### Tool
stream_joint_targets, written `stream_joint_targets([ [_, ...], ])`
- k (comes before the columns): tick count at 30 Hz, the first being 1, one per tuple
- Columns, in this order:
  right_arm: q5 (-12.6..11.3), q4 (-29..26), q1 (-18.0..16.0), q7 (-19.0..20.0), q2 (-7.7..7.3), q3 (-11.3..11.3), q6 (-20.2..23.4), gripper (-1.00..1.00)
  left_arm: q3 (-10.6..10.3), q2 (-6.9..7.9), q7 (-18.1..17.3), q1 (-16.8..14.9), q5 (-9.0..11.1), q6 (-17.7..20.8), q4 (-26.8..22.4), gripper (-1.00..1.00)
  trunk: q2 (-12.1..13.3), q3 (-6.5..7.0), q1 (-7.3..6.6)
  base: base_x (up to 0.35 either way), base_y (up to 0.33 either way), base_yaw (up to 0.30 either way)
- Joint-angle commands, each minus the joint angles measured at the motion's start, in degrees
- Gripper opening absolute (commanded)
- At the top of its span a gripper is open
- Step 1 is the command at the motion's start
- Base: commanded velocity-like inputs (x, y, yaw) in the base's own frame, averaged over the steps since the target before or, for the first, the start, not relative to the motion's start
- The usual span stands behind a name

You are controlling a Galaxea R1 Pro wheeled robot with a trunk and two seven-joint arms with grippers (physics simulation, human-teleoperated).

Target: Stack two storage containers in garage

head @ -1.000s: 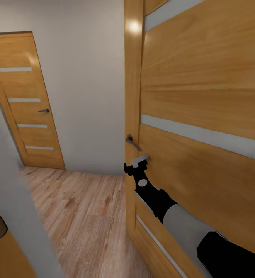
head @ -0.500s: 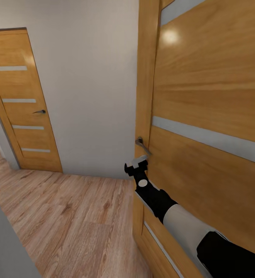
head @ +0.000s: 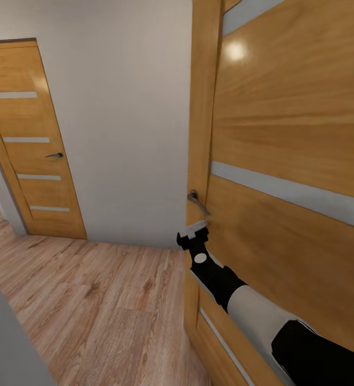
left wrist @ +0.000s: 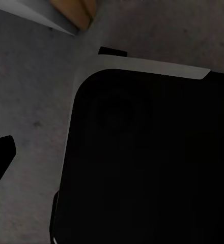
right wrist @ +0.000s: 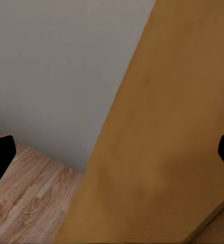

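The two storage containers are out of view. My right gripper [head: 194, 231] is stretched out against the edge of a large wooden door [head: 289, 134], just below its metal lever handle [head: 197, 202]. Seen from the right wrist, its two black fingertips [right wrist: 0, 157] stand wide apart, open and holding nothing, with the door's edge [right wrist: 158, 152] and a grey wall [right wrist: 56, 66] ahead of them. From the left wrist I see one black fingertip [left wrist: 0, 155] of the left gripper beside the robot's dark body [left wrist: 142, 162], over a grey rough surface [left wrist: 30, 96].
I am in a hallway with a light wood plank floor [head: 102, 300]. A second wooden door [head: 32, 145], shut, is at the back left in a cream wall [head: 128, 134]. A grey wall corner [head: 5, 343] juts in at the near left.
The view swung so the big door and handle now sit further right. My right gripper has edged slightly right and down, closer under the handle.
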Motion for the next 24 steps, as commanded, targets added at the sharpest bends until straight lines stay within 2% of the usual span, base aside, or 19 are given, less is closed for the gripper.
stream_joint_targets([
  [1,-0.5,0.1,-0.1,-0.5,0.0,0.4,0.0,1.0,0.3,-0.01,0.0,0.0,0.2,-0.1,0.0,1.0,0.0,-0.06,0.0,0.0,-0.153,0.0],
  [8,-0.5,0.1,-0.1,-0.5,0.0,0.4,-0.8,1.0,0.3,-0.01,0.0,0.0,0.3,-0.1,0.0,1.0,0.0,-0.06,0.0,0.0,-0.135,0.0],
  [24,-0.5,0.2,-0.1,-0.5,0.0,0.4,-1.1,1.0,0.3,-0.01,0.0,0.0,0.3,-0.1,0.0,1.0,0.0,-0.06,0.0,0.0,-0.008,0.0],
])
